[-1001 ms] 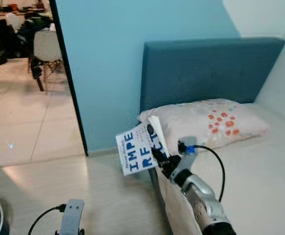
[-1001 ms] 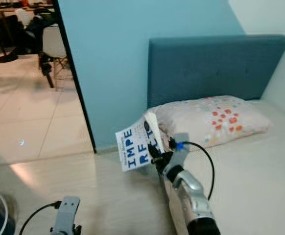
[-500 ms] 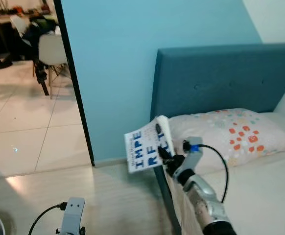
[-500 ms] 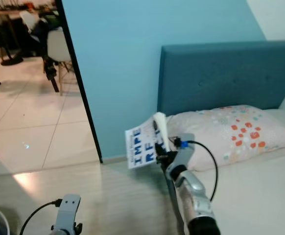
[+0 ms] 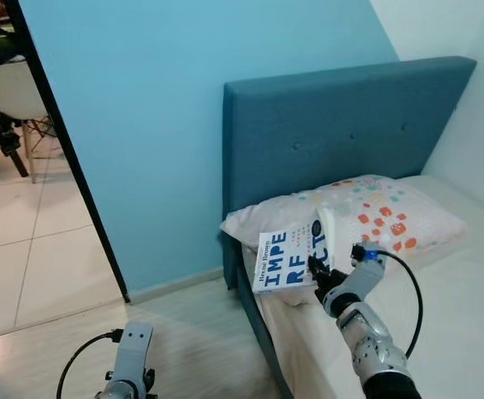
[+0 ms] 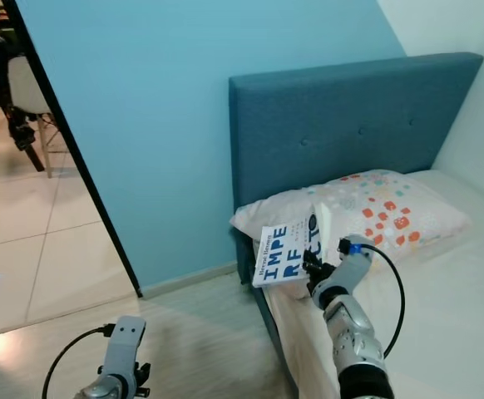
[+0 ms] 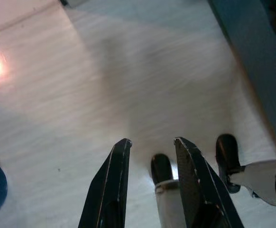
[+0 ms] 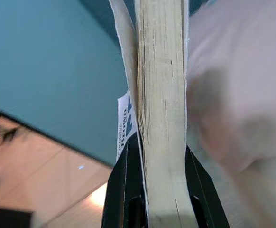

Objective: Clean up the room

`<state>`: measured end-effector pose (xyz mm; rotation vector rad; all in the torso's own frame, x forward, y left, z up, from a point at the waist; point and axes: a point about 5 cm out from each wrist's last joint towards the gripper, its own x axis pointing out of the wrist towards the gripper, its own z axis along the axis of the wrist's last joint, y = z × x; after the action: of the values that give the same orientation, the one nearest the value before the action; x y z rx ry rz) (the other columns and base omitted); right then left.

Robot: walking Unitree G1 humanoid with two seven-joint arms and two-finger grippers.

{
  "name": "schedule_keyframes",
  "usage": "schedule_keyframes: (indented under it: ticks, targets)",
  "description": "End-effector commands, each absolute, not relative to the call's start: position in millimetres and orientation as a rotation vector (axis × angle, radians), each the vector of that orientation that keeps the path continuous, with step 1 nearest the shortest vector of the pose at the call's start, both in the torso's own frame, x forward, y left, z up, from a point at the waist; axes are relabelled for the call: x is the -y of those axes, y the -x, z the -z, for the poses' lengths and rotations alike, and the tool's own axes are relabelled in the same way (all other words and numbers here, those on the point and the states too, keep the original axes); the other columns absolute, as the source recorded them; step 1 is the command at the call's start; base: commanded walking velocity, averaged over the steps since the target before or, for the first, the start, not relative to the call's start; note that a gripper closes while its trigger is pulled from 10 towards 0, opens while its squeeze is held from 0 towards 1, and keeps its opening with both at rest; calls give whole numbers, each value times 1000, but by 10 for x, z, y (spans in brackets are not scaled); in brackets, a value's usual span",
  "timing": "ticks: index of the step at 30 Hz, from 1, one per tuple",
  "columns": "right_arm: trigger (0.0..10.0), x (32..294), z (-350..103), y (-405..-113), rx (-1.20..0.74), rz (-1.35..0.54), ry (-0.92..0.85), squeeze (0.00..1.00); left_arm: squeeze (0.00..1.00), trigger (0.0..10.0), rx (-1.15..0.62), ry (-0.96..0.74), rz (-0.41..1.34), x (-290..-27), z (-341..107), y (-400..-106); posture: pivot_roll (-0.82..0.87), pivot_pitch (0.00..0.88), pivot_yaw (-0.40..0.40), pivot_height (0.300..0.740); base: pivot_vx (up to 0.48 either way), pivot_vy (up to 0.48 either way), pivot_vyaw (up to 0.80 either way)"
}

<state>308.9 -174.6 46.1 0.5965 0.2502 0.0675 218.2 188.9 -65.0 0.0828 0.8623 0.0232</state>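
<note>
A white paperback book [image 5: 292,259] with big blue letters on its cover is held upright by one edge over the near corner of the bed [image 5: 466,307]. My right gripper [image 5: 317,268] is shut on it, and its page block [image 8: 161,109] sits clamped between the two black fingers [image 8: 124,190]. The book hangs just in front of a pale pillow [image 5: 367,208] with orange squares. My left gripper [image 7: 150,156] hangs low over the wooden floor [image 7: 81,85], open, with nothing in it.
A blue padded headboard [image 5: 333,125] stands behind the pillow against a light blue wall [image 5: 142,100]. To the left a dark door frame [image 5: 67,158] opens onto a tiled room with a white chair [image 5: 17,91]. My own feet [image 7: 225,152] show below the left gripper.
The camera has swung right, so the doorway has slid to the left edge. My right arm has carried the book from beside the bed to over its corner, close to the pillow.
</note>
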Motion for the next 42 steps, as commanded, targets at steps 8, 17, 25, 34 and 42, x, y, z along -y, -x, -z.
schedule_keyframes:
  ticks: [8,17,25,34,42]
  targets:
    - [10000,1832,-337,-3073,-309,27,-694,0,0,10000,-866,-75,-57,-1899,655,-2174,-29,4,1,740,0,-59,0]
    - [10000,1954,-206,-2996,-358,120,-729,0,0,10000,-853,-73,-51,-1899,640,-2197,-28,10,4,740,0,0,0]
    - [10000,1952,-69,-2904,-408,140,-748,0,0,10000,-842,-78,-52,-1922,624,-2216,-23,15,4,705,0,0,0]
    - [10000,2100,-119,-2917,-315,223,-782,0,0,10000,-770,-75,-13,-1909,533,-2340,-15,19,6,660,0,0,0]
    - [10000,2448,-102,-2801,-256,376,-771,0,0,10000,-548,-20,6,-1985,181,-2732,-5,29,12,620,0,0,0]
